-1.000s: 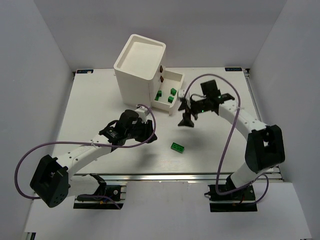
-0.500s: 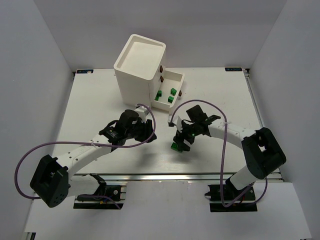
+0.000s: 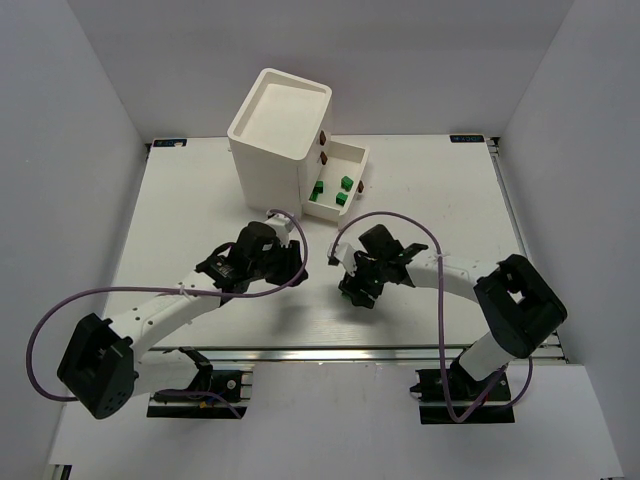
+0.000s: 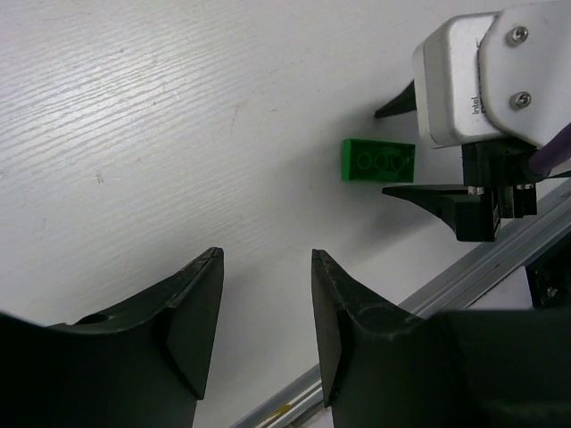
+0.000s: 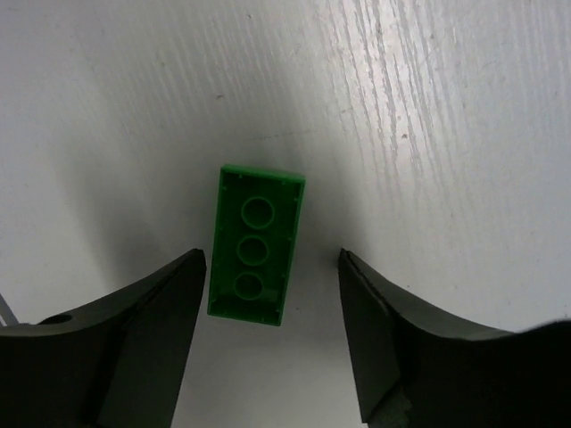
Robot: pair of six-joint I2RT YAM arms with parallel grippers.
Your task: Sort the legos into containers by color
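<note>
A dark green lego point(image 5: 256, 243) lies hollow side up on the table. My right gripper point(image 5: 271, 259) is open and low over it, one finger on each side, not touching. In the top view my right gripper point(image 3: 354, 290) covers this brick. It also shows in the left wrist view point(image 4: 378, 160), with the right gripper's fingers point(image 4: 437, 198) around it. My left gripper point(image 3: 296, 264) is open and empty, just left of the right one; its jaws point(image 4: 266, 259) hold nothing. The white cabinet point(image 3: 278, 135) has its lowest drawer point(image 3: 352, 158) pulled out, with several green legos point(image 3: 345, 184) inside.
The two upper drawers are shut, with their brown knobs point(image 3: 324, 134) showing. The metal rail point(image 3: 350, 352) runs along the table's near edge. White walls enclose the left, right and back sides.
My right gripper has moved from near the open drawer toward the near edge and come down over the green lego on the table. My left arm has barely shifted.
</note>
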